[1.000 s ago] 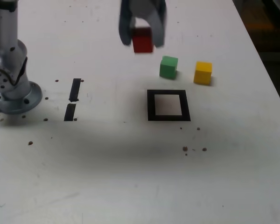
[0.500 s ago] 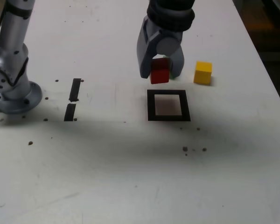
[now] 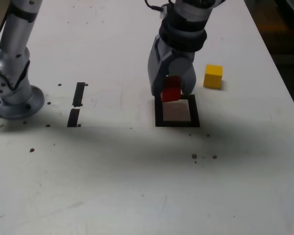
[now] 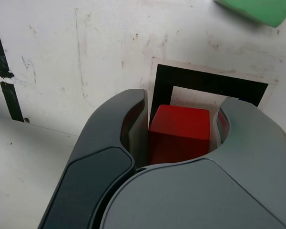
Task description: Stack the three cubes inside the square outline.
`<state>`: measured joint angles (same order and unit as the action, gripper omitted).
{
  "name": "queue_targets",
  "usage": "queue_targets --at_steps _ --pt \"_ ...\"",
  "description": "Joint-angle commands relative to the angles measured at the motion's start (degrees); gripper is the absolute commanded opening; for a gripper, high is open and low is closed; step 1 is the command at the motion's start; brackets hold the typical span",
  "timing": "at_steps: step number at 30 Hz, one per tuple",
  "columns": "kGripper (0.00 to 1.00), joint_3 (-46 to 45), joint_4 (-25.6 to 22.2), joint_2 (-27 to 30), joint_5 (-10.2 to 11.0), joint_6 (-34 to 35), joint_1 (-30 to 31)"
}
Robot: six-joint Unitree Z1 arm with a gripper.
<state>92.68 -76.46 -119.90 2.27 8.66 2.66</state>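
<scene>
The gripper [image 3: 172,93] clamps the red cube [image 3: 170,91] just above the square outline [image 3: 159,113], positioned to seat the stack's base. The yellow cube [image 3: 213,77] and green cube [image 4: 260,9] wait outside.

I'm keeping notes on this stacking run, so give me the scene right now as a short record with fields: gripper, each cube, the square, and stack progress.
gripper: shut on the red cube, above the square's far edge
red cube: held between the jaws, not yet set down
green cube: on the table beyond the square; hidden behind the gripper in the exterior view
yellow cube: on the table, outside the square, toward the exterior view's right
square outline: no cube resting inside
stack progress: none stacked
</scene>
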Motion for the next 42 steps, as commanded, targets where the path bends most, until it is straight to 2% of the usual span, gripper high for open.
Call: queue_targets --at_steps 1,8,14,28,32,34,39,42 --pt "0.1 0.5 0.4 -0.8 0.0 -0.2 0.5" --pt "0.11 0.6 1.3 -1.9 0.0 -0.7 0.9" --pt "0.19 0.7 1.8 -2.5 0.0 -0.8 0.9" --pt "0.55 0.0 2.9 -4.5 -1.1 -2.2 0.9" --pt "0.62 0.1 3.2 -4.5 -1.0 -2.3 0.9" --pt "0.69 0.3 3.0 -4.1 -0.8 -2.4 0.9" --pt "0.93 1.5 0.2 -1.9 -0.5 -2.9 0.9" --pt "0.99 4.0 -3.8 0.0 -0.3 -2.8 0.9"
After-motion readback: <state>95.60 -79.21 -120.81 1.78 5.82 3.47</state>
